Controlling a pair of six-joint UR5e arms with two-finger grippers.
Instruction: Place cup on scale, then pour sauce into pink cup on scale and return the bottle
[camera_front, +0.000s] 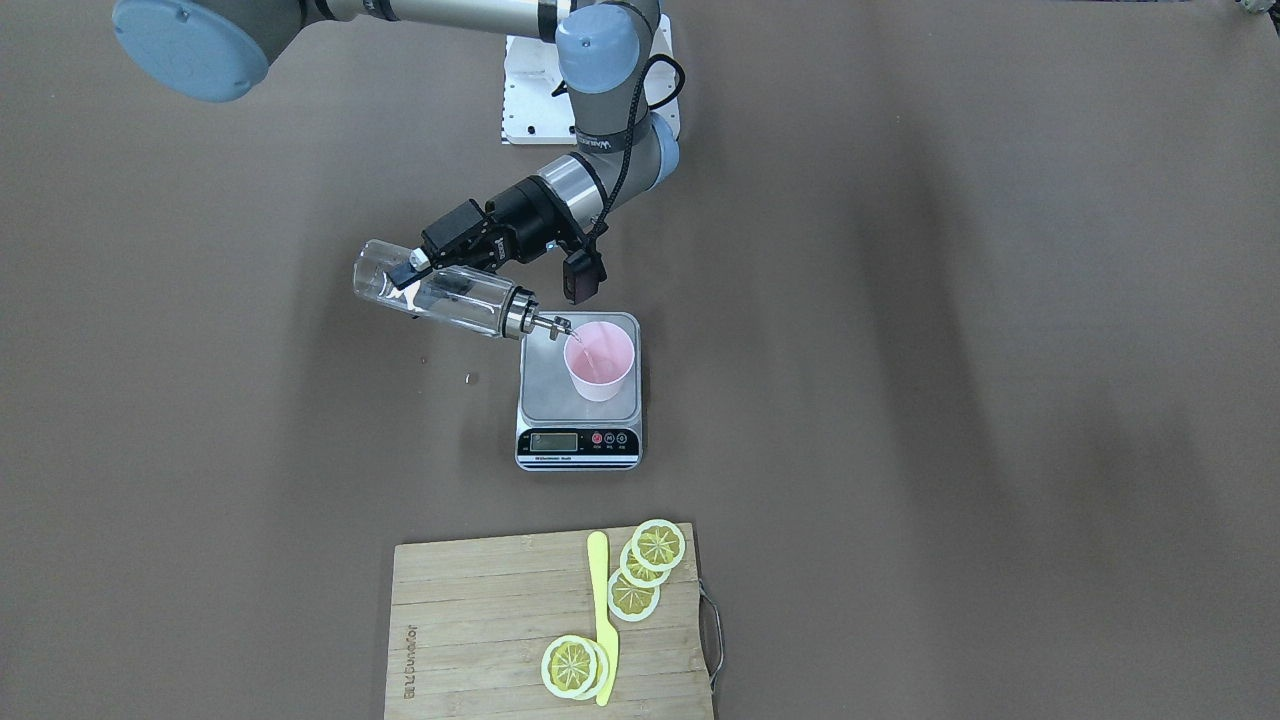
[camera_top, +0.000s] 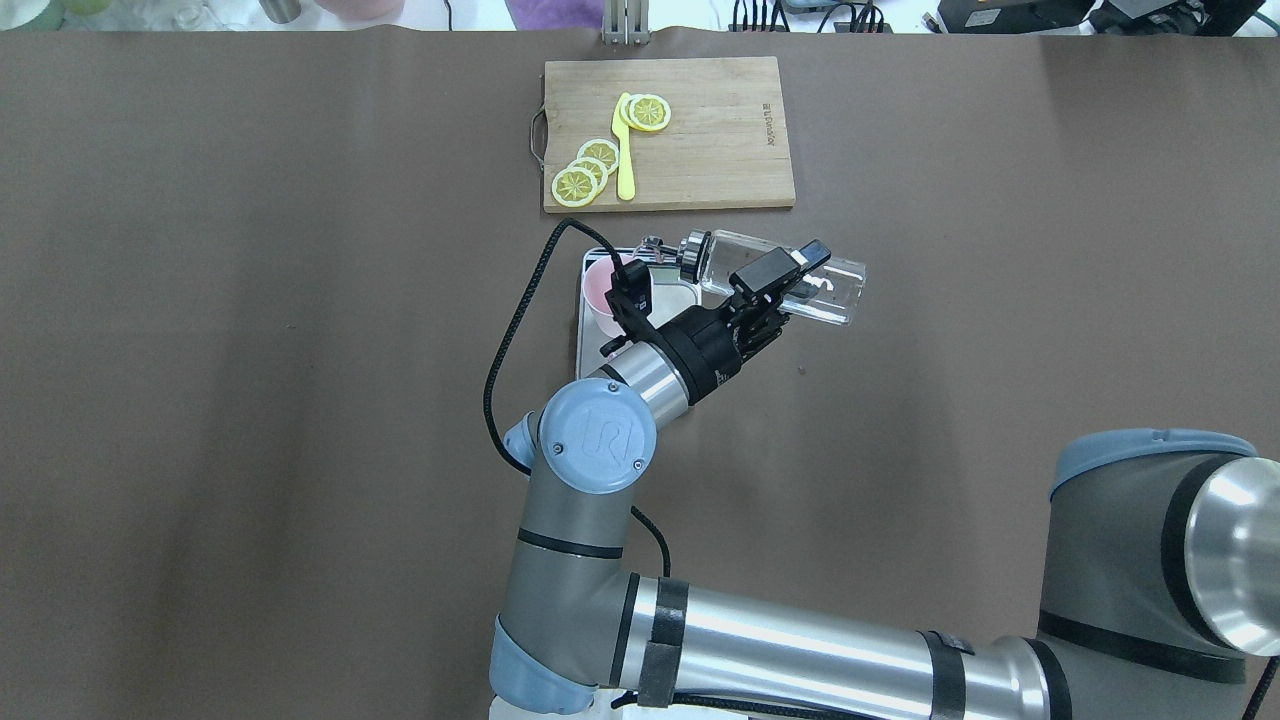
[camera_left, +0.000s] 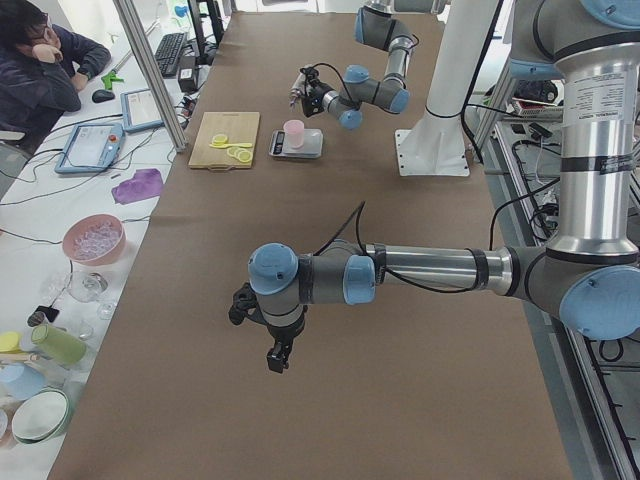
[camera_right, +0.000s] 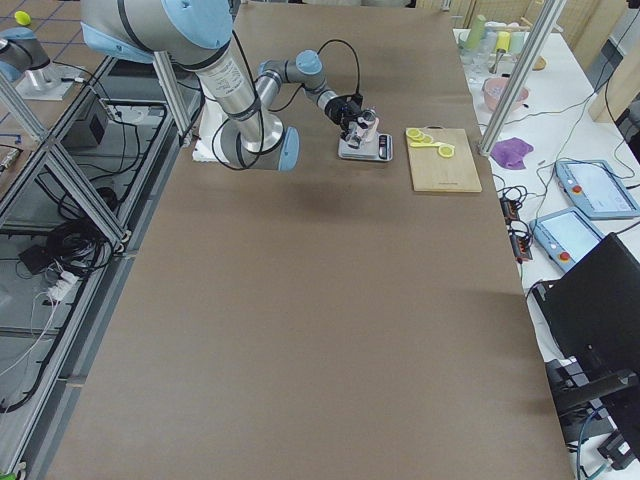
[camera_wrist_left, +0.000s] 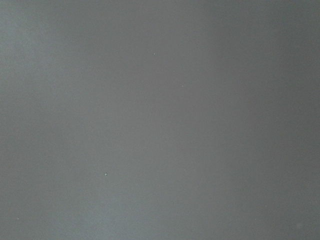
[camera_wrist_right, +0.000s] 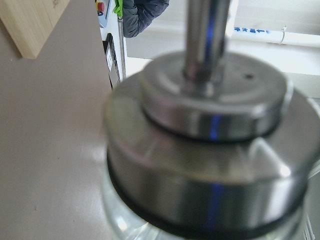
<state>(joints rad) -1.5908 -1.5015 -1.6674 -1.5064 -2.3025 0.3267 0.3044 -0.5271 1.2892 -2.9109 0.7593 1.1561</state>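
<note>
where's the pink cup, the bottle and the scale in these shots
pink cup (camera_front: 600, 362): front-facing view, on its inner wall
bottle (camera_front: 470, 305): front-facing view, on its glass body
scale (camera_front: 548, 392): front-facing view, on the bare steel platform

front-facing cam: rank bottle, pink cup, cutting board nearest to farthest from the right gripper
1. bottle: clamped in the right gripper, tipped toward the cup.
2. cup: on the scale, just under the spout.
3. cutting board: far side of the table, at the operators' edge.
</note>
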